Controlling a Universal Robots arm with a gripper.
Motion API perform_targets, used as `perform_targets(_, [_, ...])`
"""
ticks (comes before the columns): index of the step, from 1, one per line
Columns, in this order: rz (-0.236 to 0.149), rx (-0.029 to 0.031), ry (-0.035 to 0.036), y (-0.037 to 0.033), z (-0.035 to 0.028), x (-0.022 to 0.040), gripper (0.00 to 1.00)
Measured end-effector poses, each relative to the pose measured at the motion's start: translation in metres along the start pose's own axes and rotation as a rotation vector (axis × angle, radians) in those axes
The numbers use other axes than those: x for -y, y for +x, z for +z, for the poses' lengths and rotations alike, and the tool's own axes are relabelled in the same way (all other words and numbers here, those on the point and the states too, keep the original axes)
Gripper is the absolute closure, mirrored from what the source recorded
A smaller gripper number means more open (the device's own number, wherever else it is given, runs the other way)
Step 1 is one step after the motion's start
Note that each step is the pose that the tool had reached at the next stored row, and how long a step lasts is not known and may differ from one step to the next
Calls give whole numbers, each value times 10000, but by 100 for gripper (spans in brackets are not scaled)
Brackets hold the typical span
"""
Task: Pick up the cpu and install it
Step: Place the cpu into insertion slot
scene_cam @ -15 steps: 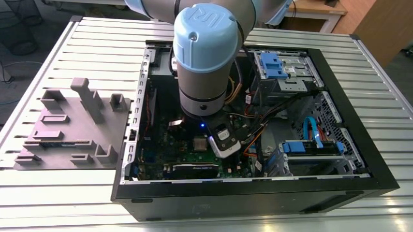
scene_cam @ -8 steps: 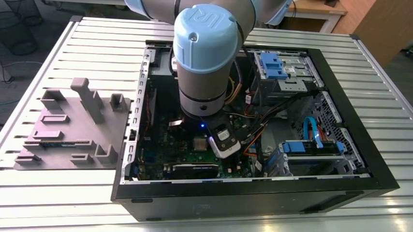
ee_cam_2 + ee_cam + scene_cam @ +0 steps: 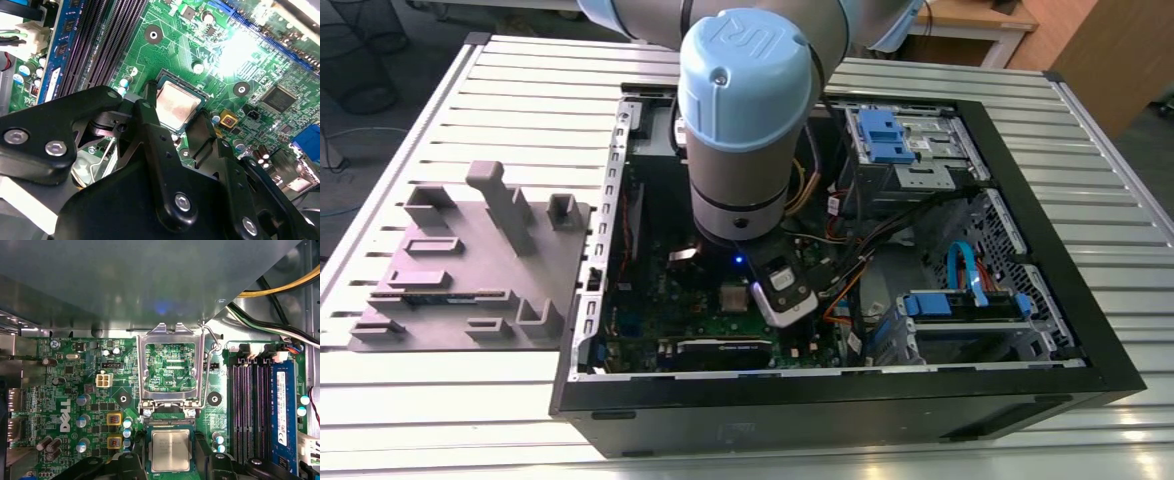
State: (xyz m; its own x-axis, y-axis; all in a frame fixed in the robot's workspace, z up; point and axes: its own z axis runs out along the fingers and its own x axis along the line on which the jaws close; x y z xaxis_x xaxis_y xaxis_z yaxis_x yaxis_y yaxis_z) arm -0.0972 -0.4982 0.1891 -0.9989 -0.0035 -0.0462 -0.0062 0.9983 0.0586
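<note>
Hand [image 3: 176, 114] astride the cpu [image 3: 175, 102] — spread fingers [image 3: 150, 127] close on either side.

The cpu [image 3: 170, 450] is open from above, where the tool [image 3: 170, 460] hangs. Just beside it the raised socket frame [image 3: 170, 365] and lever [image 3: 212, 340] stand in the way, with the grey box [image 3: 125, 280] overhanging beyond them. Memory slots [image 3: 250, 410] line one side, cables [image 3: 280, 290] cross near the box, and the case walls [image 3: 1041, 200] close in all around.

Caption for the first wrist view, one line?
Small silver-grey square cpu at its socket on the green circuit board, metal retention frame hinged open beside it.
</note>
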Motion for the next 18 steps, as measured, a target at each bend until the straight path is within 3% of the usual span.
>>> perform_targets(18, [-138, -14, 4, -1, -46, -1, 52])
